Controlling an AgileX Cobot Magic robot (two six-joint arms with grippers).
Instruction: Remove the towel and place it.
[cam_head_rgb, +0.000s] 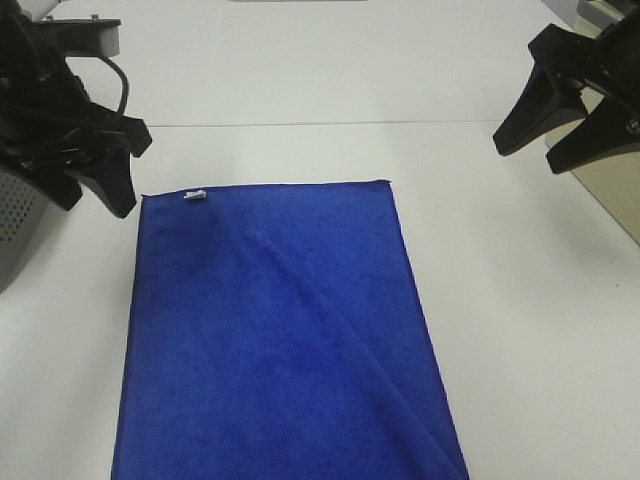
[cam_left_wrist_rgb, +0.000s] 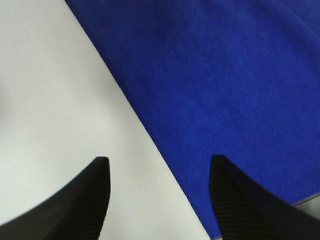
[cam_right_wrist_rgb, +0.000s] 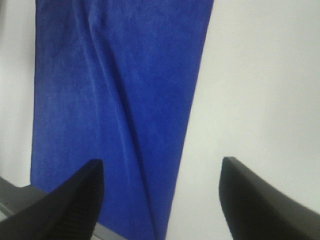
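Observation:
The royal-blue towel (cam_head_rgb: 280, 330) lies flat on the white table, with a diagonal crease across it and a small white tag (cam_head_rgb: 195, 196) at its far left corner. My left gripper (cam_head_rgb: 95, 195) is open and empty, hovering just left of the towel's far left corner. In the left wrist view the towel (cam_left_wrist_rgb: 225, 85) lies ahead of the open gripper (cam_left_wrist_rgb: 157, 172). My right gripper (cam_head_rgb: 550, 155) is open and empty, raised at the far right, apart from the towel. The right wrist view shows the towel (cam_right_wrist_rgb: 115, 100) beyond the open gripper (cam_right_wrist_rgb: 162, 172).
The white table (cam_head_rgb: 520, 300) shows to the left and right of the towel and beyond it. A grey box (cam_head_rgb: 20, 220) stands at the left edge. A tan surface (cam_head_rgb: 615, 190) shows at the right edge, beyond the table.

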